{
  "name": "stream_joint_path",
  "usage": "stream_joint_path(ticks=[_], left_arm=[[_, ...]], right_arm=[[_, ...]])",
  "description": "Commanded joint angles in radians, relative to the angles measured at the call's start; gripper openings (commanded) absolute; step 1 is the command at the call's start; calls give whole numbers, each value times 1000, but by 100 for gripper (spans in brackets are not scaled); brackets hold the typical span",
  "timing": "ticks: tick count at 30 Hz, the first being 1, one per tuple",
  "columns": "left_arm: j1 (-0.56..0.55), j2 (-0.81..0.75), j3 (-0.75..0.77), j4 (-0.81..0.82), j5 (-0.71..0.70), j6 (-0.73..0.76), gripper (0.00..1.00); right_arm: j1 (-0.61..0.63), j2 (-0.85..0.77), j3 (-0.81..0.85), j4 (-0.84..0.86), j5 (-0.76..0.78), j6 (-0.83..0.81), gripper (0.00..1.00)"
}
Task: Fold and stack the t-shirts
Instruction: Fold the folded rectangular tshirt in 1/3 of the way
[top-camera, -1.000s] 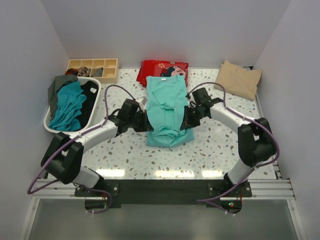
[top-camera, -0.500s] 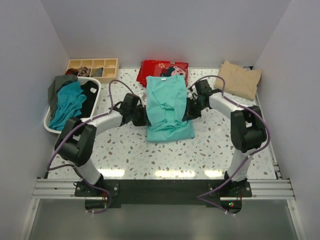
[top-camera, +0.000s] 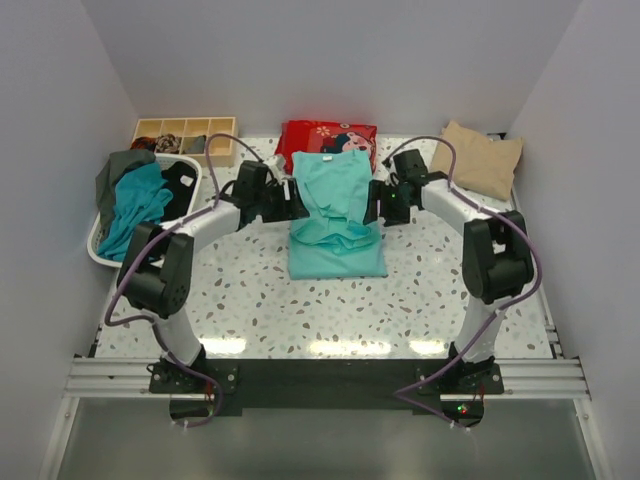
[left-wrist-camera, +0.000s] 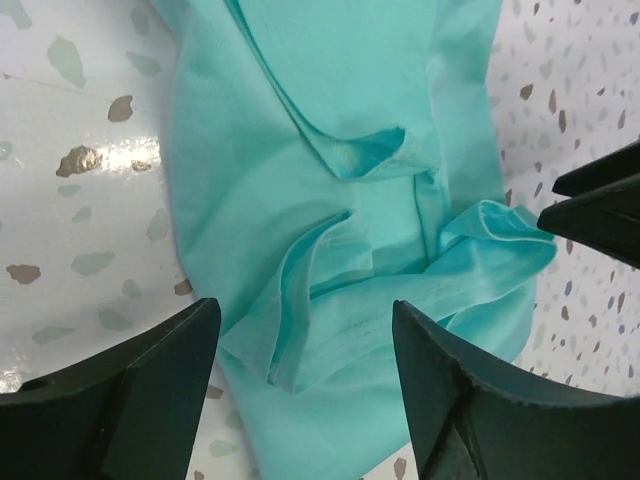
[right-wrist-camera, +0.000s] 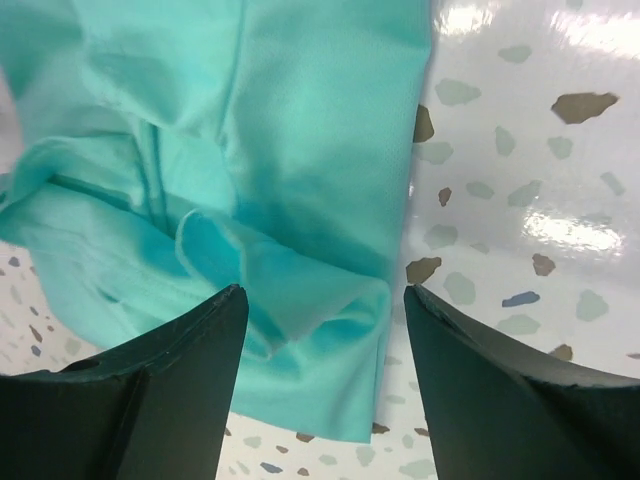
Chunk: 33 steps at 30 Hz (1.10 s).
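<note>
We see the left hand (top-camera: 293, 204) and right hand (top-camera: 369, 206) now released (fingers spread), further back beside the soft turquoise-mint t-shirt (top-camera: 337, 240); speckled white worktop (top-camera: 430, 285) flanks its edges.

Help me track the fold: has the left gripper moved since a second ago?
Yes. The left gripper moved away from the near edge, closer to the red package at the back.

Turquoise-mint t-shirt (top-camera: 335, 215), white table (top-camera: 250, 290) (brown and grey speckles), beige t-shirt (top-camera: 477, 158), red patterned bundle (top-camera: 326, 138)
</note>
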Motion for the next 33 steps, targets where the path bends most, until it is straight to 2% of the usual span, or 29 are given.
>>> stream_joint_path(ticks=[1, 5, 11, 15, 21, 33], left_arm=[[0, -72, 44, 44, -10, 13, 76], [0, -167, -28, 58, 88, 15, 77], [-49, -217, -128, 78, 260, 4, 73], [-75, -203, -171, 114, 291, -7, 70], [-86, -152, -197, 164, 337, -33, 70], [-89, -28, -159, 217, 354, -50, 70]], right_arm=[[-1, -171, -5, 76, -2, -35, 69], [9, -202, -48, 47, -156, -22, 69], [92, -207, -129, 50, -203, -2, 64], [132, -188, -159, 69, -189, 20, 60], [155, -144, -159, 84, -177, 35, 59], [157, -43, -120, 115, -142, 26, 59]])
